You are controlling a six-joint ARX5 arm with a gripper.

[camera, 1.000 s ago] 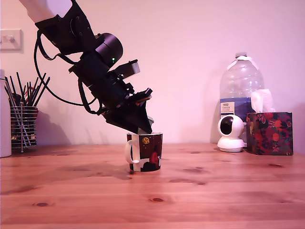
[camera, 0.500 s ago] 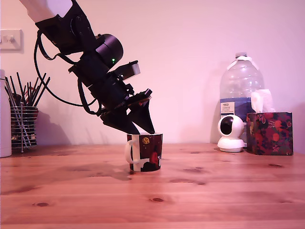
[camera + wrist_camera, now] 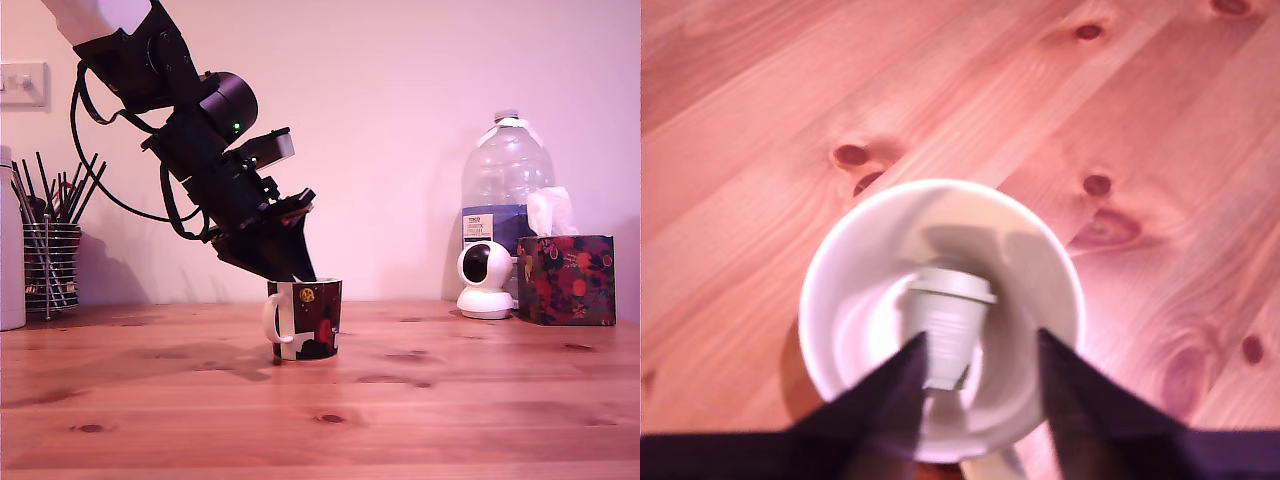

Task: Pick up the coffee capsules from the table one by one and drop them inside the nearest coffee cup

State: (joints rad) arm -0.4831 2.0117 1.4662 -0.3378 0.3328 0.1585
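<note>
Where the exterior view takes in the whole scene, the black arm slants down from the upper left, its joints stacked in a steep diagonal, and ends with the hand (image 3: 296,272) pointing down at the mouth of the coffee cup (image 3: 305,319). The fingertips (image 3: 303,268) sit right at the white rim, just above or barely inside it. The cup stands upright on the desk (image 3: 420,400), near the middle of the scene, with its white handle toward the exterior view's left. Far off at the exterior view's left stands a wire pencil holder (image 3: 46,268); at the right, against the wall, are a water bottle (image 3: 505,190), a small white camera (image 3: 484,280) and a patterned tissue box (image 3: 565,279). From this side the spread of the fingers cannot be judged.

Seen from the wrist view, the camera looks straight down into the coffee cup (image 3: 845,260), whose white inside fills the middle of the picture. One of the coffee capsules (image 3: 948,325) lies inside it, its wider rim turned away from the hand. The two dark fingers (image 3: 885,395) of the hand (image 3: 980,345) stand apart, one on each side of the capsule, and grip nothing. Knotty pine planks surround the cup.
</note>
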